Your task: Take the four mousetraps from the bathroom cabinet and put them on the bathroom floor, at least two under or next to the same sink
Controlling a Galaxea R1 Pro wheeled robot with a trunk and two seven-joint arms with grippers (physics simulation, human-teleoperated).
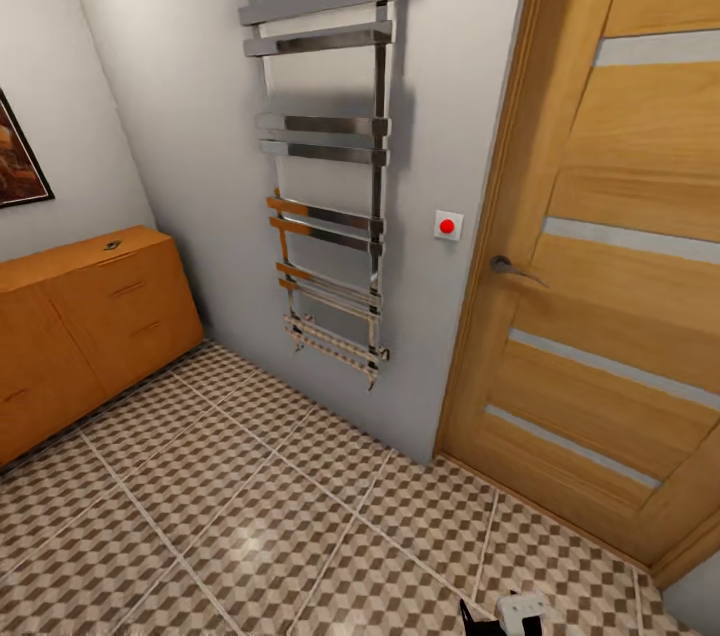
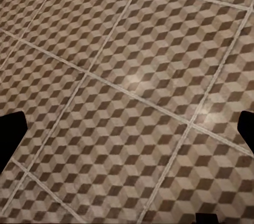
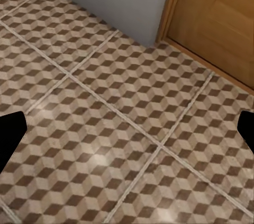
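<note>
**Robot faces bathroom wall; cabinet at left, one trap on top**

The floor [image 1: 250,526], tiled in a brown, beige and white cube pattern with pale grout, spreads across the lower head view and lies under both wrist cameras. A wooden door [image 1: 610,246] with pale horizontal strips stands at the right, its handle [image 1: 512,267] near the frame. On the grey wall [image 1: 170,116] hangs a chrome towel rail [image 1: 325,156], with a red button [image 1: 447,226] between it and the door. The orange-brown cabinet [image 1: 85,326] stands against the left wall, under a framed picture [image 1: 18,161]. A mousetrap [image 1: 112,244] lies on the cabinet top near its far end.

In the wrist views the left fingers [image 2: 11,134] and right fingers [image 3: 10,135] sit at opposite edges, spread wide and holding nothing.
</note>
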